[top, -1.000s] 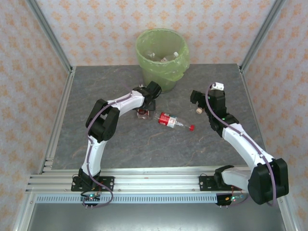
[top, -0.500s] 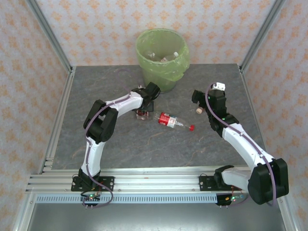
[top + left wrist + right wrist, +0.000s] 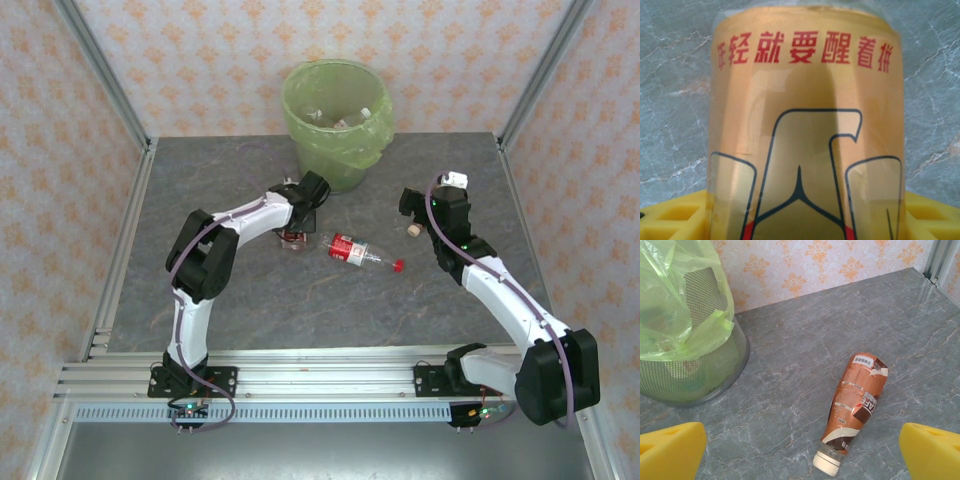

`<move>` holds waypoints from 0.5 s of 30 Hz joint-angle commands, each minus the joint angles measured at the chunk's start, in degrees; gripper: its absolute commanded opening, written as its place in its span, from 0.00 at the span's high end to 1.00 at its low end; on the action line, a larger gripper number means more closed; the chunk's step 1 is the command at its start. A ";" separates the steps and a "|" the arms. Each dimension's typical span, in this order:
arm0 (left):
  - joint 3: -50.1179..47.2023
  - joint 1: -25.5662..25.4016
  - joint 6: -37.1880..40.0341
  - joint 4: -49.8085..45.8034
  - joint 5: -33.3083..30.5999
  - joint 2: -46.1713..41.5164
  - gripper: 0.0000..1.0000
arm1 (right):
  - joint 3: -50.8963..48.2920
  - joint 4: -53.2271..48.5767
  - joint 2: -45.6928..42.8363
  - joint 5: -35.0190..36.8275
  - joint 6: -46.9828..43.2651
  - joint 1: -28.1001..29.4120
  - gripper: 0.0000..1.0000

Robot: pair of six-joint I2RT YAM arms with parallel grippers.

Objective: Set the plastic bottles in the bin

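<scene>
An orange-labelled plastic bottle with red characters lies on the grey table between the yellow fingers of my left gripper, which is closing on it. From above, that bottle pokes out beneath the left gripper. A clear bottle with a red label and a red cap lies just to the right. My right gripper is open, and a brown-labelled bottle lies ahead of it, white cap toward me. The green-lined bin stands at the back and holds several bottles.
The bin's mesh wall is to the left of the right gripper. Metal frame posts and patterned walls close in the table on the left, back and right. Open grey tabletop lies in front of the bottles.
The left arm's elbow has swung left and its gripper has shifted slightly up and left over the orange-labelled bottle. The right arm has barely moved.
</scene>
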 commanded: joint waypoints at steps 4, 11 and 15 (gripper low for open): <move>-5.65 -0.47 -0.81 3.51 -2.96 -10.55 0.39 | 0.58 -0.31 -1.03 2.15 -0.20 0.25 0.01; -9.40 -0.40 -0.80 5.64 -3.33 -16.03 0.39 | 0.54 1.03 0.23 1.16 1.97 0.25 0.01; -11.94 -0.91 -3.26 7.47 -8.32 -20.27 0.39 | 0.62 2.03 1.14 1.43 4.62 0.25 0.01</move>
